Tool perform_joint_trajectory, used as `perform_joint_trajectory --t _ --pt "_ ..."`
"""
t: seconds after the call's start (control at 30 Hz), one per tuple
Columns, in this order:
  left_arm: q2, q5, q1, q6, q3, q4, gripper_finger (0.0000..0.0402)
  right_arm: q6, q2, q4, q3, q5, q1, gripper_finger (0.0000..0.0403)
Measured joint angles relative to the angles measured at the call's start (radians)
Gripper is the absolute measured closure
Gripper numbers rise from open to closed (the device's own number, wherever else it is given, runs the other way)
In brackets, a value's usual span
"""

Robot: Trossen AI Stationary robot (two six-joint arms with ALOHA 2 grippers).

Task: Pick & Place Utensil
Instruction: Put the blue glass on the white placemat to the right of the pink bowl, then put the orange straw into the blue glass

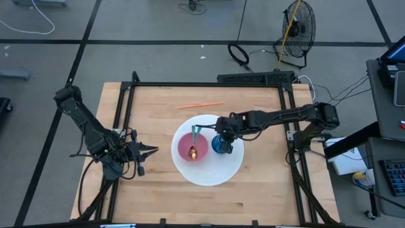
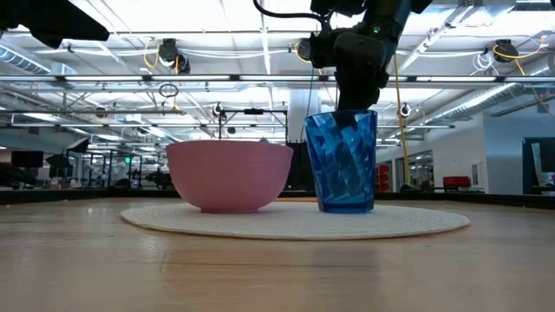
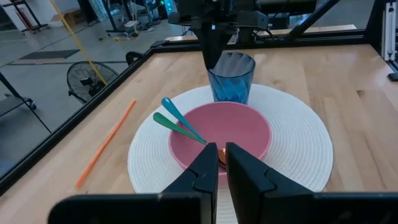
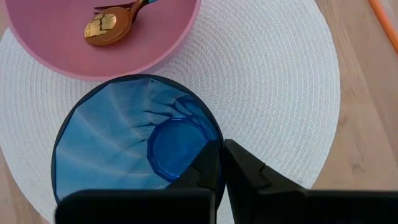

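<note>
- Here, my right gripper (image 1: 223, 140) hangs directly over the blue cup (image 1: 220, 145), fingers pressed together and pinching the cup's rim; the tips reach just below it
- The blue cup stands upright on the white round mat (image 1: 229, 171), just beside the pink bowl (image 1: 193, 147), and I see nothing inside it but its own ribbed bottom
- The pink bowl also rests on the mat and holds two utensils: a gold spoon head (image 4: 101, 26) lies on the bowl's floor, and a teal handle (image 3: 179, 129) and a blue handle (image 3: 176, 114) lean out over the rim
- An orange straw (image 1: 200, 105) lies flat on the bare wooden table (image 1: 158, 190), well apart from the mat
- My left gripper (image 1: 152, 150) waits at the table's left side, pointed toward the bowl, fingers nearly together with only a thin gap, empty
</note>
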Motion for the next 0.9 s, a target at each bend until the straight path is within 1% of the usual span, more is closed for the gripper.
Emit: perform_joint_trajectory --t 0.13,0.23,0.5,0.6,0.7,0.9 --pt "0.0 0.0 0.0 -0.003 0.0 0.0 0.0364 0.019 0.0 0.0 0.0 0.0 0.0 0.0394" --pt "0.0 0.0 0.0 -0.004 0.0 0.0 0.0364 0.036 0.001 0.0 0.0 0.0 0.0 0.0379" --pt "0.0 0.0 0.0 -0.008 0.0 0.003 0.0364 0.035 0.001 0.0 0.0 0.005 0.0 0.031" --pt "0.0 0.0 0.0 -0.008 0.0 0.003 0.0364 0.03 -0.006 -0.002 -0.001 0.049 0.0 0.0282" --pt "0.0 0.0 0.0 -0.008 0.0 0.003 0.0364 0.018 -0.032 0.001 -0.001 0.08 0.001 0.0258" --pt "0.0 -0.001 0.0 0.0 0.0 0.003 0.0364 -0.032 -0.126 0.018 -0.001 0.08 0.005 0.0227"
